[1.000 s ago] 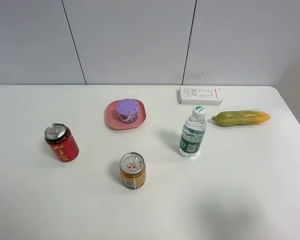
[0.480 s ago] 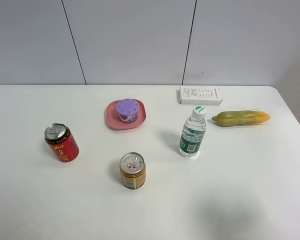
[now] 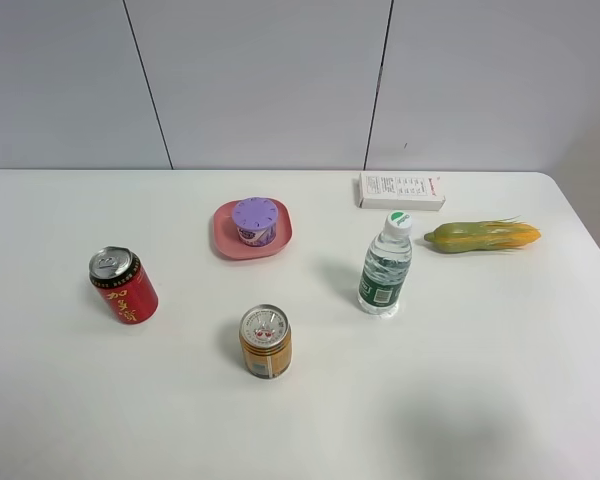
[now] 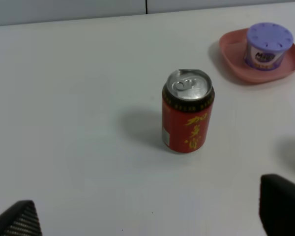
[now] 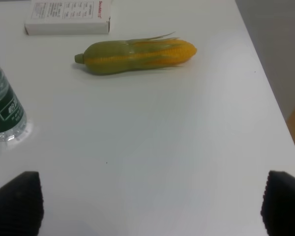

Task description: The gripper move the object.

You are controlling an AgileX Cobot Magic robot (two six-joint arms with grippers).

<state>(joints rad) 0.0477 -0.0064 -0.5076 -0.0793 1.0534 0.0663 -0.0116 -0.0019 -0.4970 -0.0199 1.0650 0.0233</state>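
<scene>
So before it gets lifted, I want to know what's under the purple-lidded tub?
The purple-lidded tub stands on a pink plate, which lies on the white table. The plate's middle, beneath the tub, is hidden.

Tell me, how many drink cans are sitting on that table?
2. The red can stands near the table's left side; the gold can stands nearer the front, middle-left. Nothing seems to hide another.

The object (image 3: 254, 220) sits on a plate (image 3: 225, 239), behind two cans (image 3: 265, 342).
</scene>
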